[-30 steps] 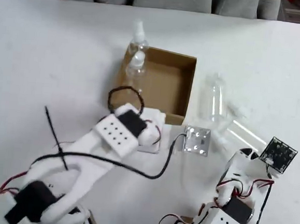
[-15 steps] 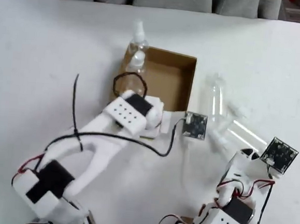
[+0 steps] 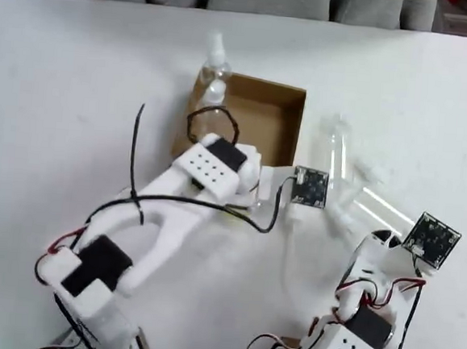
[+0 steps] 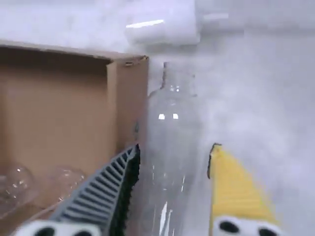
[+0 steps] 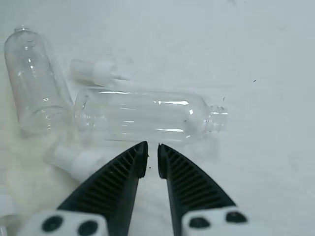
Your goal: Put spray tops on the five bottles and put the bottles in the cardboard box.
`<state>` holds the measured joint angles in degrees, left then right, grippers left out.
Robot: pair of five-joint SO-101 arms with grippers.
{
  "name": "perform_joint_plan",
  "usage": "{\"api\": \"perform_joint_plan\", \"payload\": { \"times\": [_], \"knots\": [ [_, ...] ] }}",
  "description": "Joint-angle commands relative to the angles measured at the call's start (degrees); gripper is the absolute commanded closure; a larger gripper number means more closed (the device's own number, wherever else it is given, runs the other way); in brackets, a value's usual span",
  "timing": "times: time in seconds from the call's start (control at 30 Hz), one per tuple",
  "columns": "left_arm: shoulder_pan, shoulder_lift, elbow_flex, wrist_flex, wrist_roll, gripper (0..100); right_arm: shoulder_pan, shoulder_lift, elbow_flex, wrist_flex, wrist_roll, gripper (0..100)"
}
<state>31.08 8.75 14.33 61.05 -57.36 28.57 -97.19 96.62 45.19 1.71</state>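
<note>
The left gripper [image 4: 172, 160] was open around an uncapped bottle [image 4: 173, 113] just beside the box [image 4: 74, 113]. The right gripper [image 5: 152, 160] was clenched, empty, near a lying bottle [image 5: 142, 115].

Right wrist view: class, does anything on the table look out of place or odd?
Yes. One bottle and a second bottle lie tipped on their sides on the table, necks open. One spray top and the other spray top lie loose beside them instead of being screwed on.
</note>
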Motion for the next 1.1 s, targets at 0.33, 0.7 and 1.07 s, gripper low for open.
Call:
{"api": "perform_joint_plan", "payload": {
  "times": [0.33, 0.7, 1.07],
  "knots": [
    [1.8, 4.0, -4.84, -1.85, 2.11, 73, -2.77, 0.13, 0.53, 1.89, 7.56, 98.4],
    [2.07, 3.38, 2.11, -0.53, 2.02, 73, -2.77, 0.13, 0.53, 1.89, 7.91, 98.4],
    [1.8, 3.3, 5.63, -0.97, 2.55, 73, -2.77, 0.13, 0.53, 1.89, 7.91, 98.4]
  ]
}}
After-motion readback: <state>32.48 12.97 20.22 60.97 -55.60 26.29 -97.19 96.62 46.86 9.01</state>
